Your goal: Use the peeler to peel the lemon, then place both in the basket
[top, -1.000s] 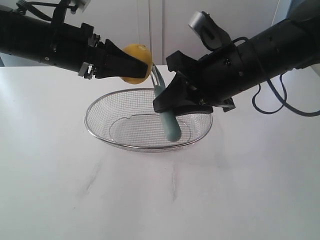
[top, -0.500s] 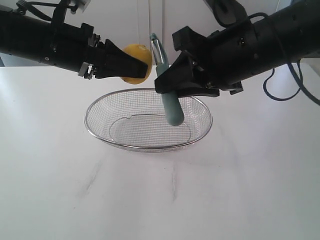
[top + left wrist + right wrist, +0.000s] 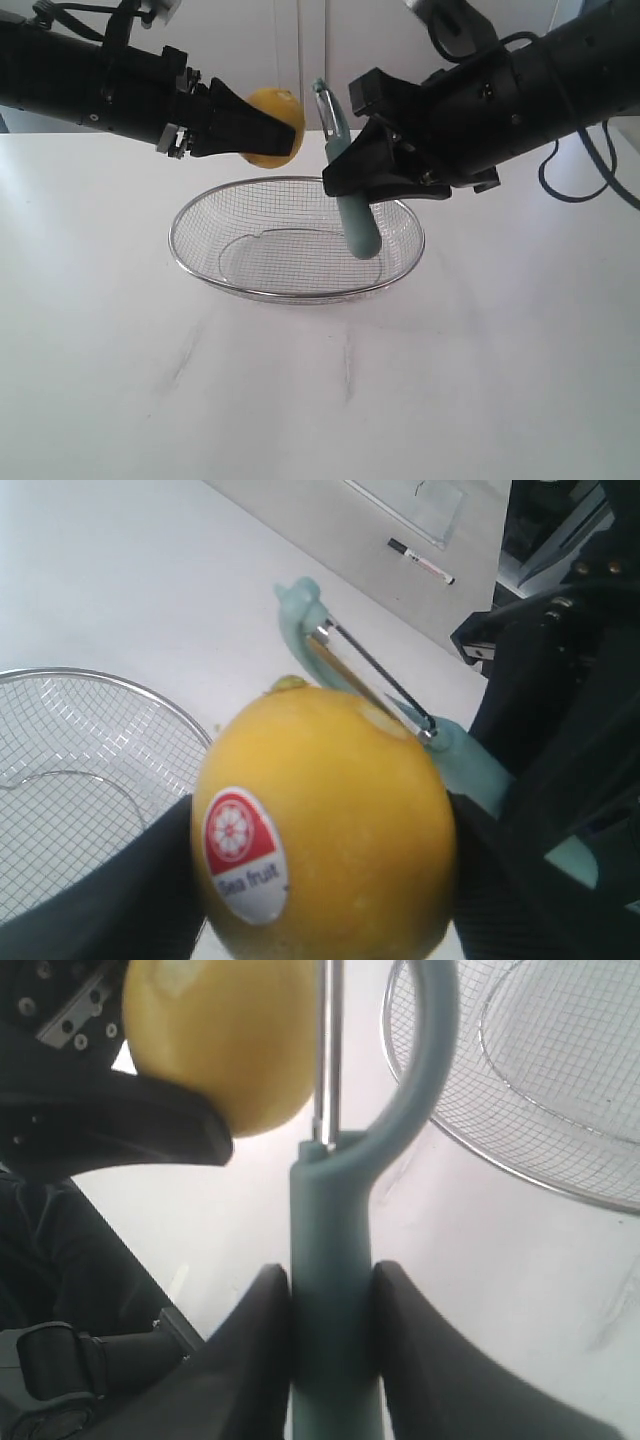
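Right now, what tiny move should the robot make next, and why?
Probably slide the peeler sideways until its blade meets the lemon. The right claw holds the peeler upright with its blade beside the fruit, seemingly a small gap away, while the left claw holds the lemon above the basket.

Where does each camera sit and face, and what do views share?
Exterior: off the arms, looking down at the basket on the table; left pincer holds lemon, right pincer holds peeler.
Left wrist: on left arm, facing the lemon between its fingers.
Right wrist: on right arm, facing the peeler between its fingers.
Shared: all three show lemon, peeler, basket.
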Motion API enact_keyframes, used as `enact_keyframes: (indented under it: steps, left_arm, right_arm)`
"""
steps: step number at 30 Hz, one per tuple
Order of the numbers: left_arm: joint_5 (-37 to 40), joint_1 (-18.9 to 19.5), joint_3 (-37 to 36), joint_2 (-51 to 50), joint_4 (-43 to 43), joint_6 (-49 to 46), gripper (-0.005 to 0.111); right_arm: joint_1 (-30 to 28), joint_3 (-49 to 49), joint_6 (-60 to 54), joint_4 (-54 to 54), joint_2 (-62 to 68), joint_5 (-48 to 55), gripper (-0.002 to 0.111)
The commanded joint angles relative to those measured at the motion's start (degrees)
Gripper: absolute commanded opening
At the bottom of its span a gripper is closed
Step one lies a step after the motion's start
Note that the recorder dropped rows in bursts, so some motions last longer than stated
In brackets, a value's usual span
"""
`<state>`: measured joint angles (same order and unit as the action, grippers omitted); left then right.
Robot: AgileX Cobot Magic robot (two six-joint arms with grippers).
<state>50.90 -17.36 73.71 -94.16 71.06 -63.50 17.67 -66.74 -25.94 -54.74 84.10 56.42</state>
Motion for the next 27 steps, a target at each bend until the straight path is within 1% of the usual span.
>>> enact_keyframes:
  steps: [1,7,16,23,27]
  left_arm:
    - [1.5,0.07,-0.04,0.81,2.79,0.78,0.0]
    - [1.61,0.07,-0.04,0.81,3.06,0.78,0.0]
    - [1.12,0.07,-0.04,0.81,3.07,0.78,0.0]
    - [1.26,0.07,-0.04,0.81,3.07,0.78,0.0]
    - [1.26,0.07,-0.04,0.81,3.07,0.78,0.0]
  right_arm:
    - [-0.01,0.09,0.66,0.3,1.93,3.03,0.0]
    - [-0.01,0.09,0.66,-0.52,4.94,3.83,0.0]
    - [-0.01,0.09,-2.43,-6.71,5.79,6.79,0.0]
    - [-0.01,0.09,-2.43,-6.96,5.32,6.47,0.0]
    - [-0.01,0.09,-2.43,-6.96,3.83,4.63,0.0]
